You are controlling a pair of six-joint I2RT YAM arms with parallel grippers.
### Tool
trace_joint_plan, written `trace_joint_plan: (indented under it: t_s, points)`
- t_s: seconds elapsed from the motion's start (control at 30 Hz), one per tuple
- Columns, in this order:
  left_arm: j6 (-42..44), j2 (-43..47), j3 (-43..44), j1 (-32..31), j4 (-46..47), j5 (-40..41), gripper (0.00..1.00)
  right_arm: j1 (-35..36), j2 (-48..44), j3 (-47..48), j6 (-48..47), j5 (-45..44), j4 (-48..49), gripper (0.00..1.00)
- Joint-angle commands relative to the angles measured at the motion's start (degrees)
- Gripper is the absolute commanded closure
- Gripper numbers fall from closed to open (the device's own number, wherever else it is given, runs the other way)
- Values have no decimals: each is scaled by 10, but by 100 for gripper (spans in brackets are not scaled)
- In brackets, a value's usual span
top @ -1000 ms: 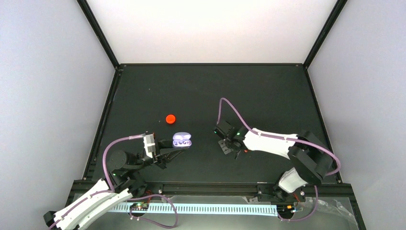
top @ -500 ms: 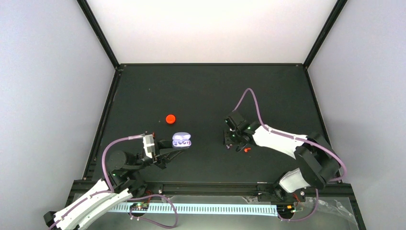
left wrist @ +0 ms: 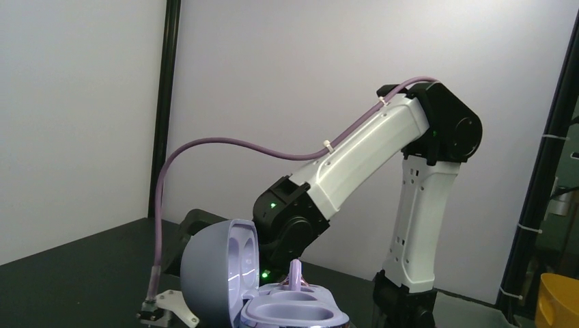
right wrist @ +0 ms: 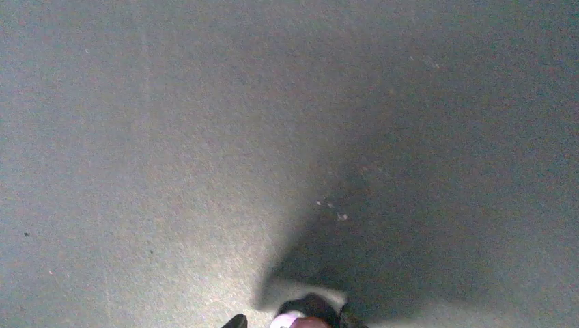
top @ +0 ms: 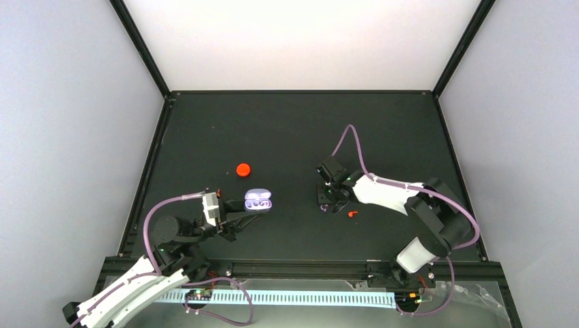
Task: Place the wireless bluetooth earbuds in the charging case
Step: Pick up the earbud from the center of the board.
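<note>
One bud to go, pickup under way
Top: right pincer [top: 328, 204] has swung back in over the loose bud [top: 322, 208]; left pincer [top: 251, 214] pinches the case [top: 259, 200]. Left wrist: case stands open. Right wrist: bud between part-open fingers [right wrist: 347, 318], I can't tell if gripped

We read place as robotics lab, enclosed test cell. Matte black bench [top: 287, 130] sat boxed by plain pale panels [top: 68, 137] on three sides, black frame posts [top: 140, 48] running up at corners. Two white-and-black robot arms, left arm [top: 130, 290] and right arm [top: 386, 193], stood bolted along black rail [top: 300, 266] at near edge. Purple cable [left wrist: 225, 141] looped off arm, green status light [left wrist: 273, 203] glowed at joint. Lit strip [top: 273, 298] ran below rail. We saw mostly bare walls, with a yellow object and some equipment past the frame post.
</note>
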State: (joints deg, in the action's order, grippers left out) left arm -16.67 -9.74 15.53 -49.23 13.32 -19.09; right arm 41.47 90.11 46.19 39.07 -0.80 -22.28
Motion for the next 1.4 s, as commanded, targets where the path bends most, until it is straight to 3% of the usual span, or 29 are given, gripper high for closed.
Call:
trace_joint_plan:
  t_s: [0.0, 0.3, 0.73, 1.17, 1.37]
  points:
    - [-1, 6, 6, -3, 0, 2, 98, -3, 40, 28, -49, 13, 8, 66]
    - [-1, 1, 6, -3, 0, 4, 98, 12, 63, 93, -144, 53, -21, 67]
    - [0, -6, 5, -3, -1, 6, 98, 55, -35, 86, -191, -54, -84, 61]
    - [-4, -22, 9, -3, 9, -4, 98, 62, -71, -19, -154, -55, 37, 69]
    - [-4, -19, 9, -3, 8, -4, 98, 58, -78, -52, -189, -30, 111, 62]
